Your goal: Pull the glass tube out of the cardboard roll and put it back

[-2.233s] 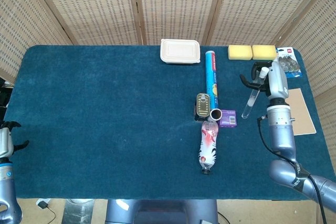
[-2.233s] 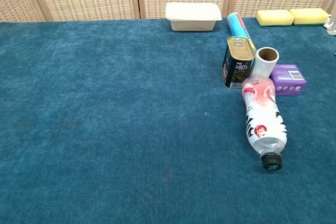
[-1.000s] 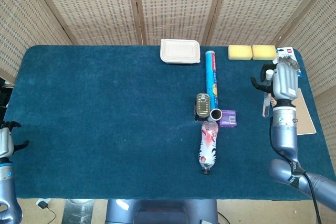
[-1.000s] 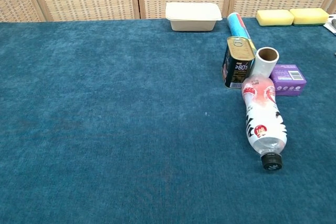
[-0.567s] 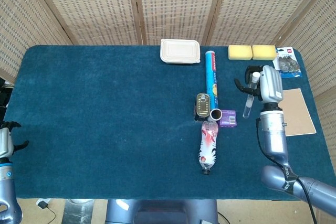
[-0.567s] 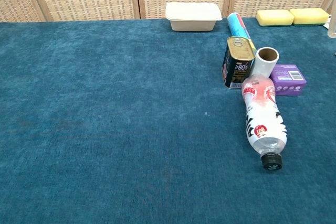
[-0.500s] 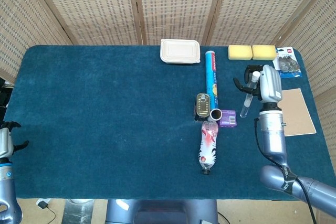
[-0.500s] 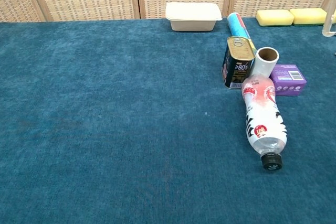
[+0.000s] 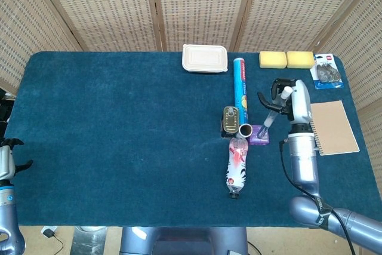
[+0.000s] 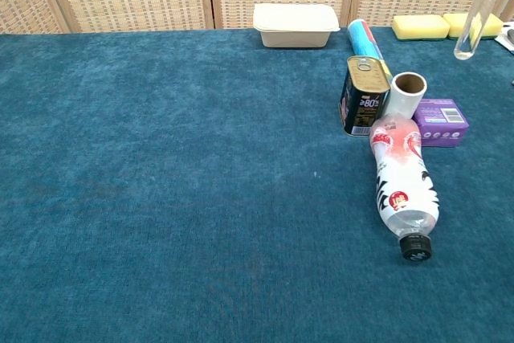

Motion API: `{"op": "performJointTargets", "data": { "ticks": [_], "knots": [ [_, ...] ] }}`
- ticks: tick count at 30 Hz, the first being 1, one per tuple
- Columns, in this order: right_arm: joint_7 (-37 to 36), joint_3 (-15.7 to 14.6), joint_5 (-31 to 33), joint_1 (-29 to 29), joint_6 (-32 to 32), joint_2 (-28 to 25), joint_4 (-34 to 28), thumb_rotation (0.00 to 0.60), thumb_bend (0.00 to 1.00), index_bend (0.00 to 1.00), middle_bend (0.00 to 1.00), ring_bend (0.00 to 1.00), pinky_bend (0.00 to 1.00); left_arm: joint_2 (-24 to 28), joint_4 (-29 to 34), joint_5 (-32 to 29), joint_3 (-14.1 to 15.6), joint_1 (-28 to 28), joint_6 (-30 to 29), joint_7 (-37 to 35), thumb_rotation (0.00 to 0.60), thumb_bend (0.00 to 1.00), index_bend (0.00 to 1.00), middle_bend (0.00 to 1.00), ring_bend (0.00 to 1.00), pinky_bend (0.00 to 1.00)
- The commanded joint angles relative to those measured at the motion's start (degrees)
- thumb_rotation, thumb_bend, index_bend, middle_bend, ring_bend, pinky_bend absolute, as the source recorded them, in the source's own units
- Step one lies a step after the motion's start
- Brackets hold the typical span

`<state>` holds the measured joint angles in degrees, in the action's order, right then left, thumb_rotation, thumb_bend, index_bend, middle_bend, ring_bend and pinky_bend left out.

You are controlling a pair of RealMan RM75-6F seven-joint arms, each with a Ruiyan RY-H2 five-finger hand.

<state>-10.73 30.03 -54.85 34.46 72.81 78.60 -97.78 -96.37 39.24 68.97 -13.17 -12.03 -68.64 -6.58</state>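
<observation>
The cardboard roll (image 9: 241, 91) stands upright on the blue table; its outside is white and its open brown end (image 9: 245, 129) faces up. In the chest view the open end (image 10: 409, 84) shows empty. My right hand (image 9: 293, 103) hovers right of the roll and holds the glass tube (image 9: 271, 116) by its top. The tube slants down-left, its lower tip over the purple box (image 9: 259, 134). The chest view shows only the tube (image 10: 474, 10), hanging at the upper right. My left hand (image 9: 7, 160) stays at the table's front left edge, fingers apart, holding nothing.
A tin can (image 9: 230, 119) stands against the roll's left side. A plastic bottle (image 9: 237, 165) lies in front of the roll. A white lidded container (image 9: 205, 58) and yellow sponges (image 9: 286, 59) sit at the back; a notebook (image 9: 334, 126) and blister pack (image 9: 325, 73) lie right.
My right hand has swung from the right edge leftward toward the roll, carrying the tube. The tube now tilts more, with its tip over the purple box. The left hand has not moved.
</observation>
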Motion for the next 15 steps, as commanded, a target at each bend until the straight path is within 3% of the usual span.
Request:
{"op": "performJointTargets", "data": {
  "ticks": [1, 8, 15],
  "knots": [
    [-0.7, 0.2, -0.3, 0.0, 0.6, 1.1, -0.6, 0.6, 0.33, 0.8, 0.99, 0.98, 0.89, 0.0, 0.0, 0.0, 0.0, 0.0, 0.0, 0.0, 0.599, 0.11, 0.4, 0.38, 0.2, 0.3],
    [-1.9, -0.2, -2.8, 0.8, 2.1, 4.4, 1.3, 0.6, 0.33, 0.8, 0.99, 0.98, 0.89, 0.0, 0.0, 0.0, 0.0, 0.0, 0.0, -0.1, 0.599, 0.11, 0.4, 0.38, 0.2, 0.3],
    [-8.6, 0.0, -8.4, 0.9, 4.1, 7.5, 5.8, 0.6, 0.33, 0.8, 0.99, 0.98, 0.89, 0.0, -0.1, 0.0, 0.0, 0.0, 0.0, 0.0, 0.6, 0.11, 0.4, 0.38, 0.2, 0.3]
  ]
}}
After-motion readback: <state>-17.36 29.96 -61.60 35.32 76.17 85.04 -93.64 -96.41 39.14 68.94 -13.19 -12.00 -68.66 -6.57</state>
